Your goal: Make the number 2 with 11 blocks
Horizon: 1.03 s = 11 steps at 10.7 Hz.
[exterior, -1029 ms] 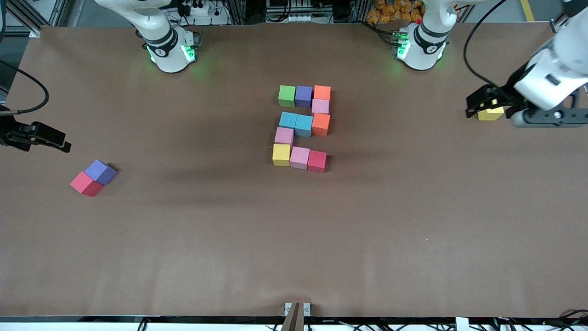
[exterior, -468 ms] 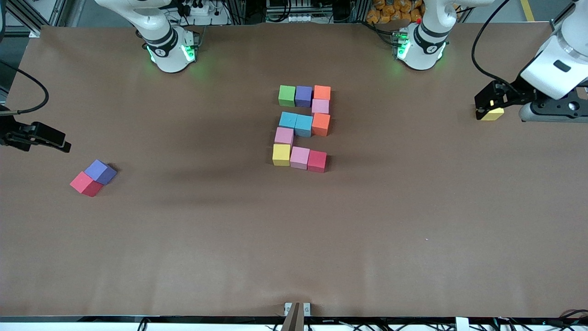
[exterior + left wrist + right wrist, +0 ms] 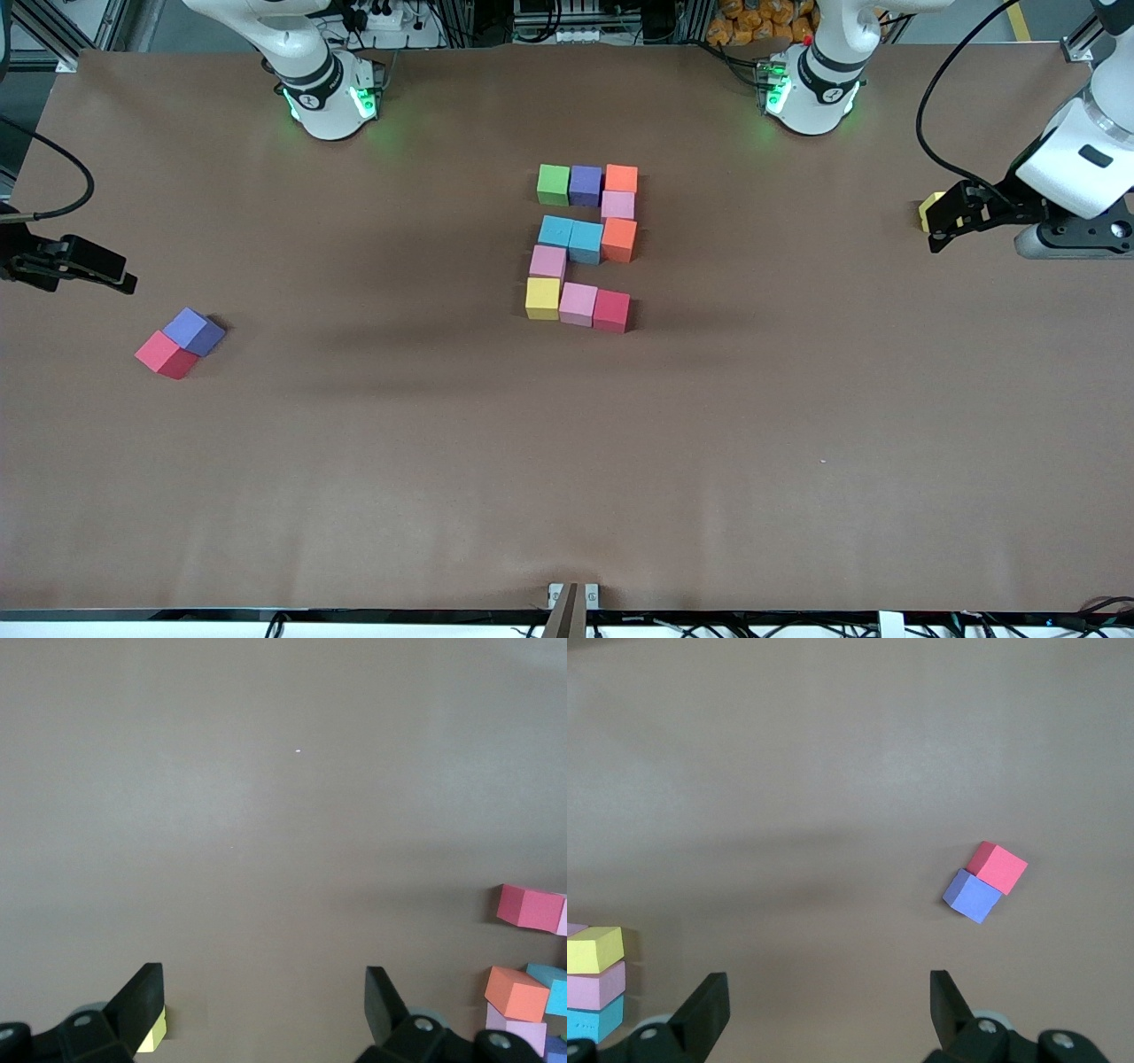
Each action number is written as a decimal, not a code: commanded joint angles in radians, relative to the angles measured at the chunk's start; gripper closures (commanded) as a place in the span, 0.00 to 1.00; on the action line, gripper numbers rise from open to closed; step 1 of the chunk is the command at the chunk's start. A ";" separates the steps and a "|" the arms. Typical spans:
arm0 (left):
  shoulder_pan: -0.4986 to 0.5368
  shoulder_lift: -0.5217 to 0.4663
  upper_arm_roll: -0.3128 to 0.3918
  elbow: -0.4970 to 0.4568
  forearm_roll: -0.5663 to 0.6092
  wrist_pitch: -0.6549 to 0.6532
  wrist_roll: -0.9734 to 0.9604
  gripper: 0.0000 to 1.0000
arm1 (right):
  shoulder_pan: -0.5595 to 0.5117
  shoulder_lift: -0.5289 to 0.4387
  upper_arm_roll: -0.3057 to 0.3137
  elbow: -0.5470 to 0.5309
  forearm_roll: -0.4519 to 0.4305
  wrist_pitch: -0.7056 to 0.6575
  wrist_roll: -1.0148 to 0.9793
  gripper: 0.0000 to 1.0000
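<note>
Right pincer (image 3: 124,282): jaws wide, empty, waiting over the right arm's end of the brown surface (image 3: 567,461).

Near it lie two spares, touching each other: a red foam cube (image 3: 162,354) and a purple foam cube (image 3: 197,328).

Mid-surface, the figure of foam blocks (image 3: 580,248) counts eleven:
- **Row nearest the bases:** green, purple, orange.
- **Link:** pink.
- **Middle row:** two light blue plus orange.
- **Link:** pink.
- **Row nearest the front camera:** yellow, pink, red.

It reads as a 2 from the front camera. The rows are slightly ragged but the blocks touch.

Third spare, a yellow foam cube (image 3: 928,209), sits at the left arm's end. Left pincer (image 3: 941,223) is over the surface just beside it, jaws wide and holding nothing.

Judgement: the build looks complete. At most some squaring-up is left.
</note>
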 commanded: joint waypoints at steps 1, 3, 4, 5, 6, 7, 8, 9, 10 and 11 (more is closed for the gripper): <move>0.000 0.031 0.010 0.028 -0.019 -0.002 -0.023 0.00 | -0.016 0.003 0.012 0.011 -0.005 -0.009 -0.006 0.00; 0.000 0.045 0.001 0.029 -0.017 -0.003 -0.048 0.00 | -0.016 0.003 0.012 0.011 -0.005 -0.009 -0.006 0.00; -0.008 0.046 0.000 0.038 -0.019 -0.003 -0.049 0.00 | -0.016 0.003 0.012 0.011 -0.005 -0.009 -0.006 0.00; -0.011 0.045 0.000 0.040 -0.025 -0.003 -0.049 0.00 | -0.016 0.003 0.012 0.011 -0.005 -0.009 -0.006 0.00; -0.011 0.043 0.004 0.040 -0.063 -0.003 -0.057 0.00 | -0.016 0.003 0.012 0.011 -0.005 -0.009 -0.006 0.00; -0.011 0.043 0.005 0.038 -0.080 -0.003 -0.074 0.00 | -0.016 0.003 0.012 0.011 -0.005 -0.009 -0.006 0.00; -0.017 0.042 0.004 0.040 -0.080 -0.003 -0.074 0.00 | -0.016 0.003 0.012 0.011 -0.005 -0.009 -0.006 0.00; -0.019 0.040 0.004 0.038 -0.080 -0.003 -0.066 0.00 | -0.016 0.003 0.012 0.011 -0.005 -0.009 -0.006 0.00; -0.019 0.042 0.004 0.038 -0.071 -0.003 -0.066 0.00 | -0.016 0.003 0.012 0.011 -0.005 -0.009 -0.006 0.00; -0.020 0.043 0.004 0.038 -0.068 -0.003 -0.075 0.00 | -0.016 0.003 0.012 0.011 -0.005 -0.009 -0.006 0.00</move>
